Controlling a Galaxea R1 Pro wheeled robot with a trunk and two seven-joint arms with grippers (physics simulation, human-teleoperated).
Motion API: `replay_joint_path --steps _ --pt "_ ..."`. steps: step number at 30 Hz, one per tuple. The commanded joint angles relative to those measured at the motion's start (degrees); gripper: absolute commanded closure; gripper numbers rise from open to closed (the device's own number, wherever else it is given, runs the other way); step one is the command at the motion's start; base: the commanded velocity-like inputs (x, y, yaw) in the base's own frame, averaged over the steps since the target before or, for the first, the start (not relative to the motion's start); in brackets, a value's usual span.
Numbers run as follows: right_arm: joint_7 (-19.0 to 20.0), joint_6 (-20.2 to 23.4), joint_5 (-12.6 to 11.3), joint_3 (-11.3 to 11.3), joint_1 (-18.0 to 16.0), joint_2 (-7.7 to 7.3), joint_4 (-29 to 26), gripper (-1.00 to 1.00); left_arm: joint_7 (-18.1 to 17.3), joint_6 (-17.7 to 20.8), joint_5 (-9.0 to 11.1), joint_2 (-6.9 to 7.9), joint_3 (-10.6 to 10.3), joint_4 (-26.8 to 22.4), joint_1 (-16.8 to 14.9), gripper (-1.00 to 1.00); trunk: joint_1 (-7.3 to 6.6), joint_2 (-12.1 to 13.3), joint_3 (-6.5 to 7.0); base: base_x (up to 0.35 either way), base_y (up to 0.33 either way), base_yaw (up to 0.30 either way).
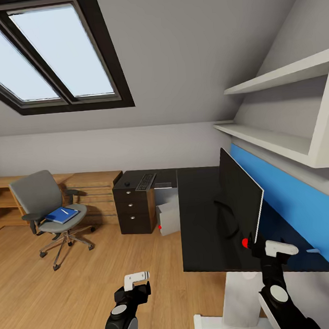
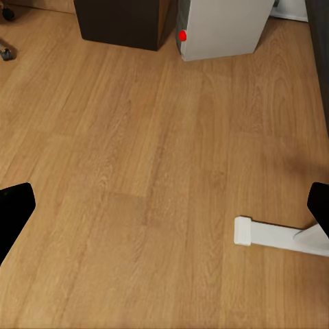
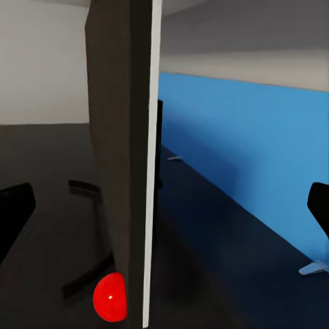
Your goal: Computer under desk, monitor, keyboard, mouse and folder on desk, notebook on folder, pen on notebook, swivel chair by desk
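Facing the near edge of the monitor (image 1: 239, 198), the right gripper (image 1: 262, 248) sits with its jaws spread, one finger tip to each side of the screen's thin edge in the right wrist view and neither touching it. The monitor stands upright on the desk (image 1: 201, 221), edge-on to the claw, its red dot (image 3: 110, 296) just below and ahead of the fingers and its ring stand (image 3: 86, 236) curving off to the screen's front side. Beyond the panel runs the blue wall panel (image 1: 290, 194).

I judge the screen stiff but top-heavy and easy to tip — a pinch across the lower edge near the stand, or a gentle push there, looks safer than a grip high on the panel.

The left gripper (image 1: 137, 284) hangs released and empty over the wooden floor (image 2: 151, 171), with the computer (image 1: 169, 218) well ahead of it under the desk. Farther off, the keyboard (image 1: 145, 181) lies on the drawer end, and the folder (image 1: 62, 215) rests on the swivel chair (image 1: 49, 208) — a pen on top.
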Motion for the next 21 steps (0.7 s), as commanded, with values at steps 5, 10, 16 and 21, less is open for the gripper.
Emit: replay_joint_path --steps 5,10,16,21 --pt "1.1 -0.5 0.3 0.0 0.0 -0.14 0.1 -1.00 0.5 0.0 0.5 0.03 -0.1 -0.1 0.0 -1.00 0.02 0.0 -0.04 0.159 0.000 0.000" --pt "5.6 -0.5 0.2 -0.2 0.0 -0.27 0.0 -1.00 0.5 0.1 0.6 0.03 -0.1 0.0 0.0 -1.00 0.02 0.0 -0.04 0.137 0.000 0.000" --pt "7.2 -0.5 0.3 -0.2 0.0 -0.34 0.0 -1.00 0.5 0.1 0.5 0.03 -0.2 0.1 0.0 -1.00 0.02 0.0 -0.04 0.125 0.000 0.000" --pt "7.3 -0.5 0.3 -0.2 0.0 -0.41 0.0 -1.00 0.5 0.0 0.5 0.02 -0.5 0.1 0.0 -1.00 0.02 0.0 -0.04 0.030 -0.044 0.000"
